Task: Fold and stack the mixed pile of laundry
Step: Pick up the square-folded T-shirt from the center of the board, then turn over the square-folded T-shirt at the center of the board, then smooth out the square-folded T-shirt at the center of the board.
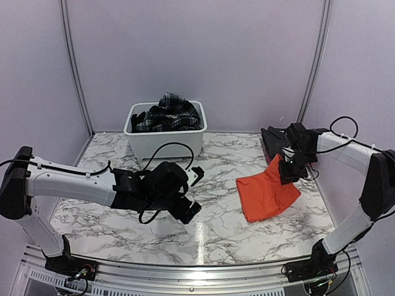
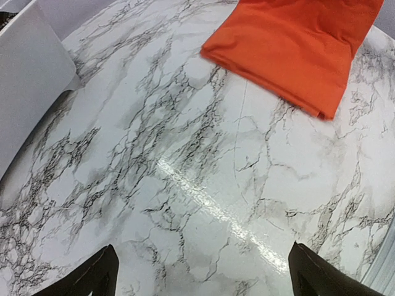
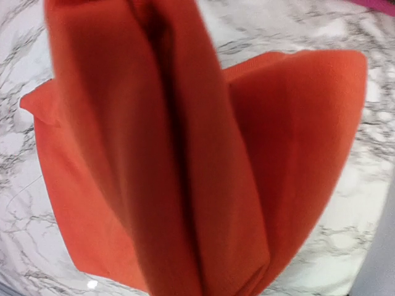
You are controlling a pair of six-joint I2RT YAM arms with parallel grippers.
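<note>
At the right gripper (image 1: pixel 289 171): pinched shut on an upper edge of the orange T-shirt (image 1: pixel 266 196), holding that edge up off the marble table (image 1: pixel 210 237). Below the grip, draped down and toward the left arm as a folded slab, with the lower part lying flat on the marble. Through the right wrist camera, mostly orange cloth in deep vertical folds, blurred at close range. Fingers buried behind it there, so the grip can be read from the overhead view alone.

Just behind that gripper, toward the back right of the table: a dark grey piece (image 1: pixel 273 140), partly covered by the wrist and cable, too dim to tell how it is folded.

At the left gripper (image 1: pixel 194 193): spread wide, holding nothing, poised over bare marble near the table's middle, well apart from the orange cloth. In its wrist view, only two dark fingertips (image 2: pixel 99 274) poking in at the bottom corners, the rest cut off by the frame.

Farther out, at the back left: the white tub (image 1: pixel 165 140), with the plaid skirt (image 1: pixel 171 110) heaped above its rim and some black cloth (image 1: pixel 139 118) at the left end. Lower contents hidden by the tub wall.
</note>
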